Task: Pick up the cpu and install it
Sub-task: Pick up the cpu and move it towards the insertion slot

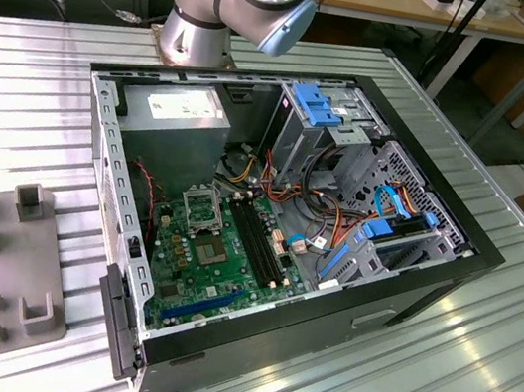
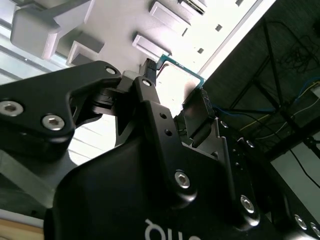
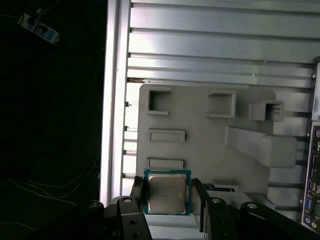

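The gripper (image 3: 168, 185) has its jaws narrowed against two opposite edges of the cpu (image 3: 167, 196), gripping it at the grey fixture tray (image 3: 200, 125), which lies at eight o'clock from the open computer case (image 1: 428, 284) in the exterior view.

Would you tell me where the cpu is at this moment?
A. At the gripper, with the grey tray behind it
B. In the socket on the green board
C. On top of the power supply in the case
A: in the first wrist view the cpu sits right at the gripper, with the grey tray behind it, not inside the computer case.
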Action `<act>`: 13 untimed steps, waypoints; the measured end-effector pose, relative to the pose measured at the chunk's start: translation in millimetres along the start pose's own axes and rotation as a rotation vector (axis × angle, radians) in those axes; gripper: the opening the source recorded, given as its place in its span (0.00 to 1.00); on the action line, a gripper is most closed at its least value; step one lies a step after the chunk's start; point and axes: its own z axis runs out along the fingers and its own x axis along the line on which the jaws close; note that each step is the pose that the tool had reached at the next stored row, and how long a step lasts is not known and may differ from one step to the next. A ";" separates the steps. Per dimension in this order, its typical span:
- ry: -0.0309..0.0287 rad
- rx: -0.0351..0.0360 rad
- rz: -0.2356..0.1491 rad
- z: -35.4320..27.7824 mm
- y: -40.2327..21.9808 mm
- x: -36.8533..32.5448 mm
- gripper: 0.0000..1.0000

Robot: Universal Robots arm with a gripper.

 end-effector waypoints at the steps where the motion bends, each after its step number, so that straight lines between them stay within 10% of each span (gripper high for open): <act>1: 0.0001 -0.0001 0.000 -0.9 0.0 0.0 0.47; 13: 0.0029 -0.0002 0.000 -23.2 -0.1 0.8 0.47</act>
